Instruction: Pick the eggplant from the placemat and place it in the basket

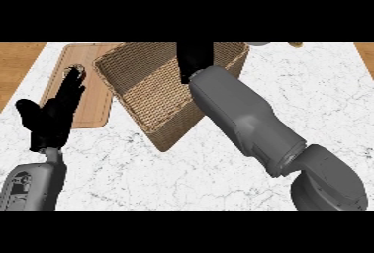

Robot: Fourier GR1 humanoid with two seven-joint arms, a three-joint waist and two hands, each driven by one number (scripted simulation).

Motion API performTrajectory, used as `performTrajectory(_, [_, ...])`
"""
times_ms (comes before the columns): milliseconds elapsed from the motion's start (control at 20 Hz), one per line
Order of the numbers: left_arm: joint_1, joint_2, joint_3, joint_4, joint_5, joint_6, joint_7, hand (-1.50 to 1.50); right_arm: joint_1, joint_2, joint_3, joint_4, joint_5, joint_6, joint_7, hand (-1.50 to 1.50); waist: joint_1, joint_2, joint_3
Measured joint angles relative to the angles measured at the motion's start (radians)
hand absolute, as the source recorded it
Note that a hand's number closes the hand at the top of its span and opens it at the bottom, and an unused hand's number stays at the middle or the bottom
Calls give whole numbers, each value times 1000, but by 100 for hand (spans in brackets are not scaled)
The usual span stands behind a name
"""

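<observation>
A woven basket [150,96] sits at the back middle of the marble counter, tilted in the view. To its left lies a wood-coloured placemat [91,106], partly tucked behind the basket. No eggplant shows anywhere. My right forearm reaches across the basket's right side, and my right hand [194,58] hangs dark over the basket's inside near the far rim. Anything it may hold is hidden. My left hand [55,111] rests open at the left, fingers up, over the placemat's left edge.
The white marble counter [182,173] spreads in front of the basket and to its right. Wooden surfaces [18,59] border it at the far left and far right. A pale object [257,44] and a small tan one [295,44] peek in at the top edge.
</observation>
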Motion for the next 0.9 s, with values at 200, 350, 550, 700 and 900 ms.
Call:
performTrajectory(200, [11,-8,-7,1,-5,0,-16,0,22,0,8,15,23,5,2,150,3,1,0])
performTrajectory(350, [21,-9,-7,-10,-4,-1,-15,0,37,0,11,13,38,3,6,150,4,1,0])
performTrajectory(550, [13,-10,-8,-1,-7,0,-13,0,43,0,0,38,42,17,-14,150,9,4,0])
performTrajectory(700, [15,-2,2,12,0,-10,-29,0,42,0,-16,44,37,51,-25,150,8,4,0])
performTrajectory(900, [14,-13,-10,-11,-7,-1,-9,0,50,0,-38,48,28,73,-38,150,11,3,0])
